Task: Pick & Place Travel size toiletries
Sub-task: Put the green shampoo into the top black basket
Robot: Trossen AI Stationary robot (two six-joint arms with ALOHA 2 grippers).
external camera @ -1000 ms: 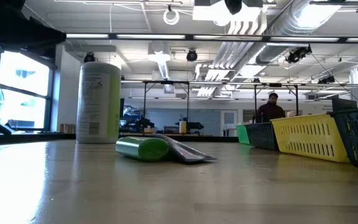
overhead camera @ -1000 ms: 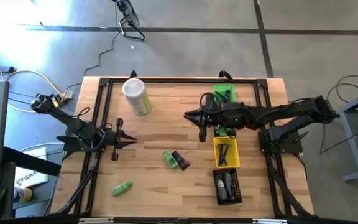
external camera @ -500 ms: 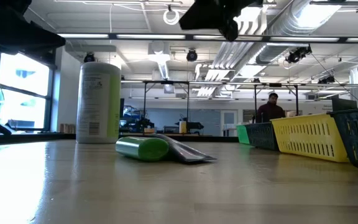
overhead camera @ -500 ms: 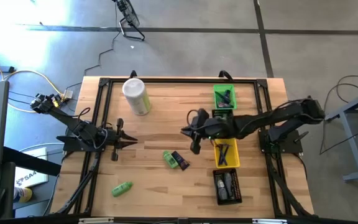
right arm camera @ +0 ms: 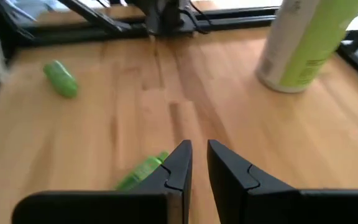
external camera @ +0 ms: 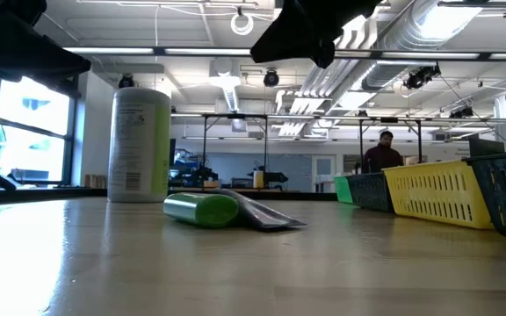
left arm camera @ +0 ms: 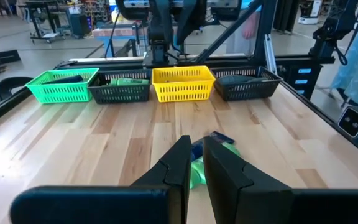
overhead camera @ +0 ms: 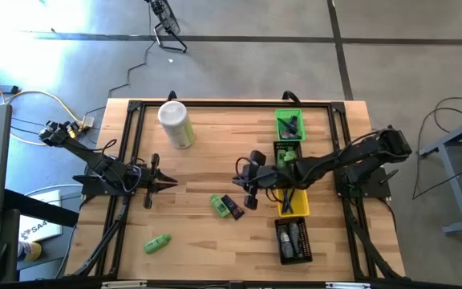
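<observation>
Two travel size toiletries lie side by side mid-table: a green mini bottle [overhead camera: 219, 205] and a dark tube [overhead camera: 233, 207]. They also show in the low view as bottle [external camera: 202, 209] and tube [external camera: 269, 216]. Another green bottle [overhead camera: 158, 242] lies near the front left. My right gripper [overhead camera: 237, 180] hangs slightly open above the table, just behind and to the right of the pair. In its wrist view the bottle [right arm camera: 143, 172] lies beside the fingers [right arm camera: 194, 157]. My left gripper [overhead camera: 172, 185] waits shut at the left, pointing level toward the pair [left arm camera: 197, 172].
A large pale-green canister [overhead camera: 176, 123] stands at the far left of the table. A row of bins runs along the right: green [overhead camera: 289, 120], black [overhead camera: 277, 149], yellow [overhead camera: 293, 207] and black [overhead camera: 293, 241], holding toiletries. A person [external camera: 382, 154] is in the room behind.
My right gripper has come down and moved toward the table's near edge and a little left, away from the bins and toward the bottle and tube mid-table. It has tipped further downward. Its fingers stay slightly open. Nothing on the table has moved.
</observation>
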